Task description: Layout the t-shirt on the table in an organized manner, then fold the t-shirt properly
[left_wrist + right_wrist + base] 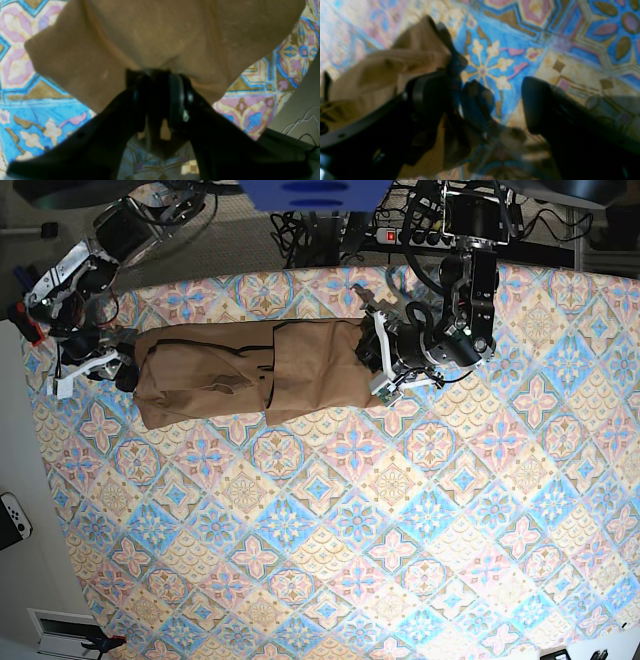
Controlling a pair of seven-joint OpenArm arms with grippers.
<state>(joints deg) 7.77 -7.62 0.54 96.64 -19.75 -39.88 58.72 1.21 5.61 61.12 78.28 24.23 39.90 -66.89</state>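
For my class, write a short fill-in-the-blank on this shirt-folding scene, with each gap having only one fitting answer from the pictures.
1. The left gripper is shut on the tan-brown ____.
2. The right gripper has its jaws ____, with patterned table showing between them.
3. In the base view, the t-shirt lies near the table's ____ edge, stretched between the two arms.
4. The table's cloth shows blue, pink and cream ____ motifs.

Missing words: t-shirt; open; far; tile

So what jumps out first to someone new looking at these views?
The brown t-shirt lies as a long band near the far edge of the patterned table. The left hand pinches one end of it; the right hand stands open at the other end.
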